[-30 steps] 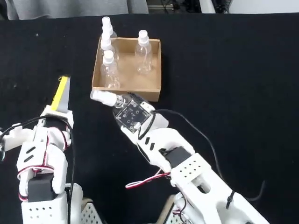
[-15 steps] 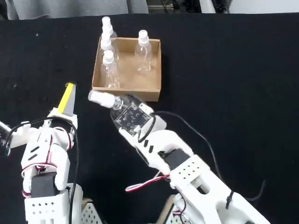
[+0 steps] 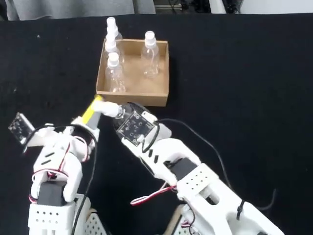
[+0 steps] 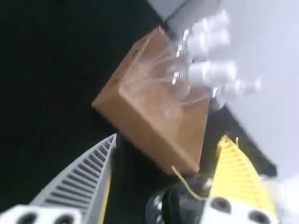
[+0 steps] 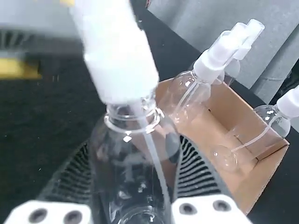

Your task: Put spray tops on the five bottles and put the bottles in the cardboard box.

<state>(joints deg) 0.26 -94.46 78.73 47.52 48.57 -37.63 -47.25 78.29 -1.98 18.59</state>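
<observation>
Just before the box's (image 3: 132, 96) near wall, the right gripper (image 5: 133, 196) clamps a bottle (image 5: 128, 158). From above, the left gripper (image 4: 167, 147), fingers apart, is beside the spray top (image 3: 108, 108).

The flat surface (image 3: 244, 73) is matte black and the square cardboard box (image 3: 132, 97) plain brown. The clear plastic bottle (image 5: 126, 177) wears a white spray top (image 5: 117, 56); the white arms (image 3: 205, 183) trail red-and-white wires (image 3: 149, 192), and the left jaws are yellow and ribbed grey.
</observation>
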